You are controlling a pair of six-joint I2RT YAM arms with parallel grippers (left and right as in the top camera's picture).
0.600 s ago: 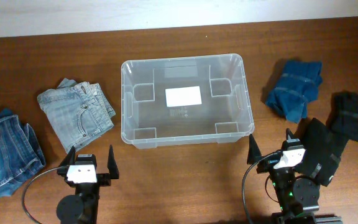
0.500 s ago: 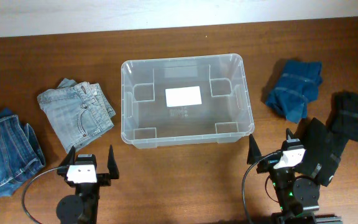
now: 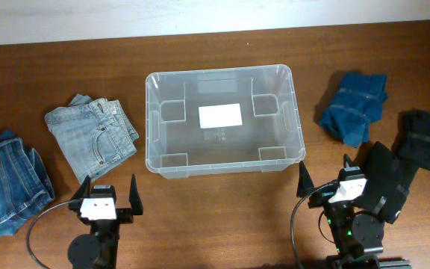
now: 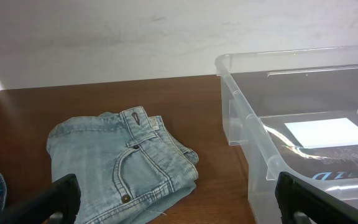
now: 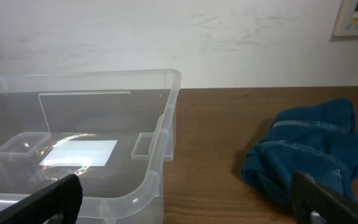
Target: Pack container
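The clear plastic container [image 3: 159,119] stands empty at the table's middle, a white label on its bottom. It also shows in the left wrist view [image 4: 253,124] and the right wrist view [image 5: 157,143]. Folded light-blue jeans [image 3: 92,136] lie left of it, also in the left wrist view [image 4: 120,162]. Darker jeans [image 3: 6,183] lie at the far left. A crumpled blue garment [image 3: 354,106] lies right of it, also in the right wrist view [image 5: 309,155]. A black garment [image 3: 424,138] lies at the far right. My left gripper [image 3: 108,196] and right gripper [image 3: 324,178] are open and empty near the front edge.
A white wall borders the table's far edge. Bare wood lies between the left gripper and the container. The right arm's black body [image 3: 358,235] sits next to the black garment.
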